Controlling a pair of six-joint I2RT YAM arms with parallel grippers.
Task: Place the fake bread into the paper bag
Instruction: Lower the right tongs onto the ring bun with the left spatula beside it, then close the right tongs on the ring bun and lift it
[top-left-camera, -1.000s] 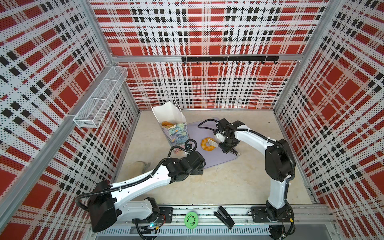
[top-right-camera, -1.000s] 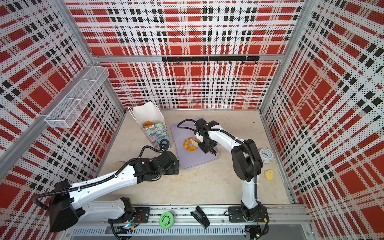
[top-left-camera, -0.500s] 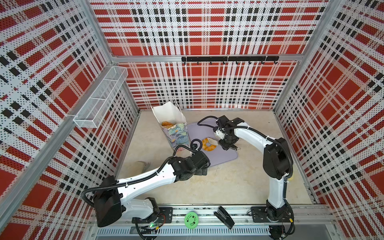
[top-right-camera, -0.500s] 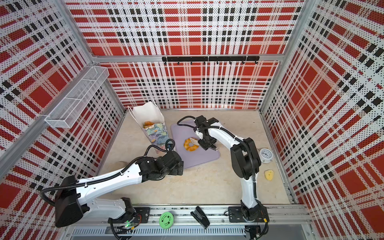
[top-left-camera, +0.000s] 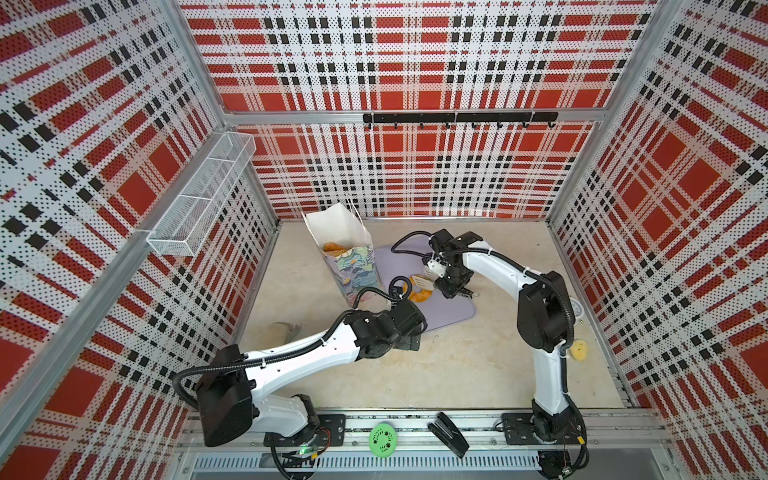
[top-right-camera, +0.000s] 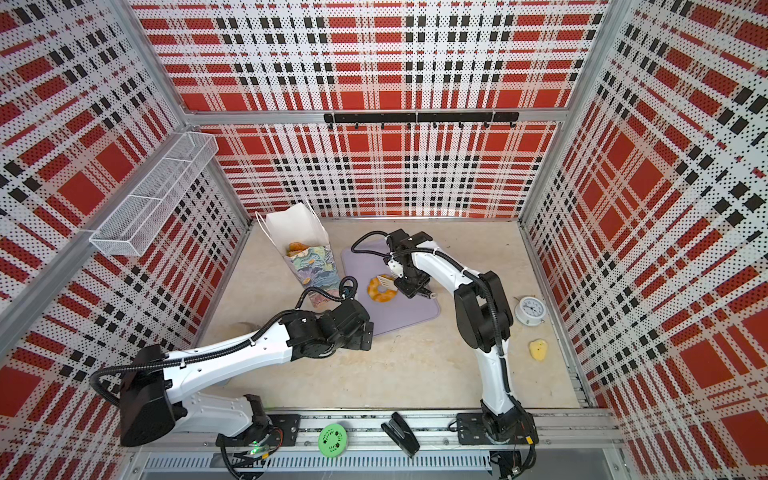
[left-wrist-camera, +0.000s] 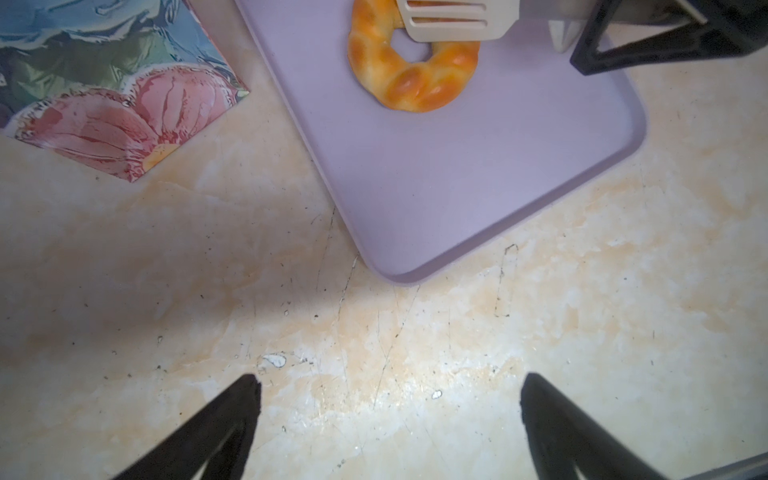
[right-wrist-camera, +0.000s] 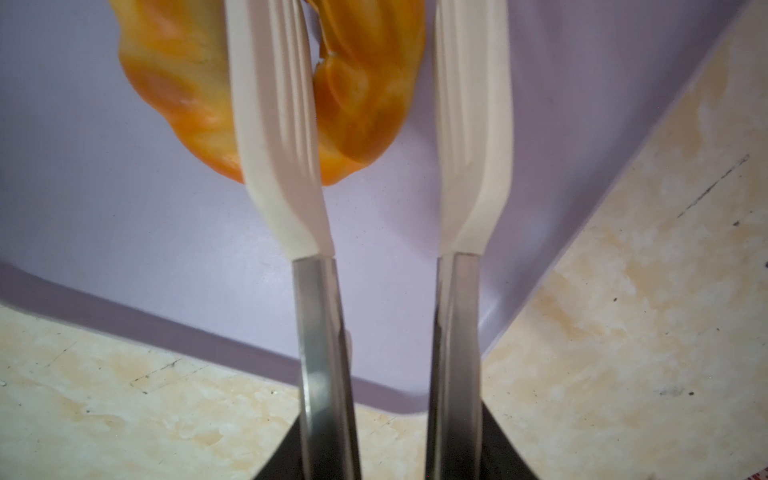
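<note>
1. Cream-tipped steel tongs (right-wrist-camera: 316, 332) are clamped in the right gripper (right-wrist-camera: 392, 451), its black jaws pressed onto the two steel arms, which stand slightly apart
2. Between the tongs' cream blades lies one side of a glossy golden braided ring (right-wrist-camera: 365, 104) of toy pastry; one blade crosses the ring's hole and the other stands just outside it, touching or not I cannot tell
3. Beneath those jaws is a flat lilac tray (right-wrist-camera: 124, 208) with a raised rim, and the braided ring lies on it
4. Beyond the ring from the right jaws, just beside the tray, a tall paper bag (top-left-camera: 357, 270) printed with blue, green and pink flowers stands upright with its white-lined mouth open; golden pieces of fake bread (top-left-camera: 334, 248) show inside
5. Jaws of the left gripper (left-wrist-camera: 388, 386) stand wide apart with nothing between them, above bare beige marbled tabletop (left-wrist-camera: 166, 291)
6. Ahead of the left jaws comes a rounded corner of the lilac tray, then the braided ring under a tong blade
7. Well apart from both pairs of jaws, a round white clock (top-right-camera: 530, 309) and a small yellow lump (top-right-camera: 539, 349) lie on the tabletop, and a green disc (top-right-camera: 332, 437) and a black stapler (top-right-camera: 401, 434) rest on the metal rail (top-right-camera: 436, 419)
</note>
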